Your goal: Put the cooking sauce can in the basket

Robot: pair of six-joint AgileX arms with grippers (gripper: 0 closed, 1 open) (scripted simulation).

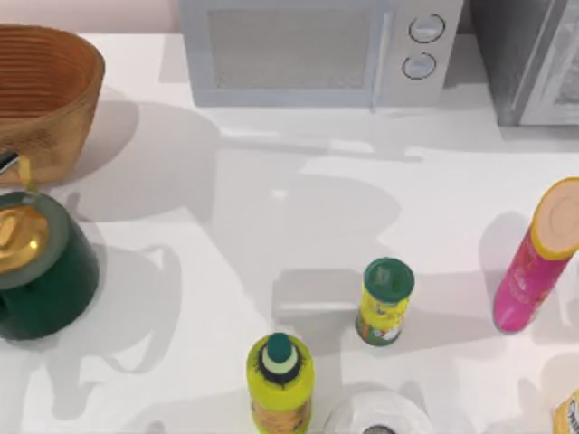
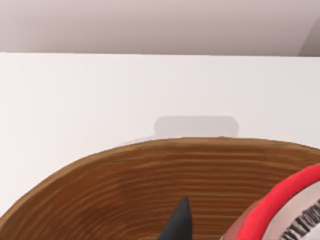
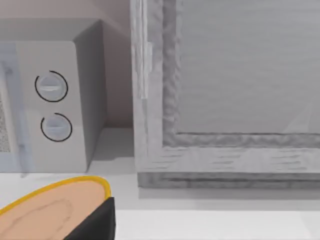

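The cooking sauce can (image 2: 287,207), with a red rim and a silver-white top, shows tilted and close up against the ribbed inner wall of the basket (image 2: 150,175). A dark tip of my left gripper (image 2: 181,222) sits just beside the can, with a strip of basket wall between them. In the top view the orange-brown woven basket (image 1: 54,90) stands at the far left back corner. A dark part of my right gripper (image 3: 97,222) lies next to the tan top of the tall pink tube (image 3: 50,210).
A dark green pot with a gold lid (image 1: 45,271) stands in front of the basket. A yellow green-lidded can (image 1: 386,303), a yellow bottle (image 1: 280,384) and the pink tube (image 1: 534,262) stand toward the front. A microwave (image 1: 317,50) lines the back.
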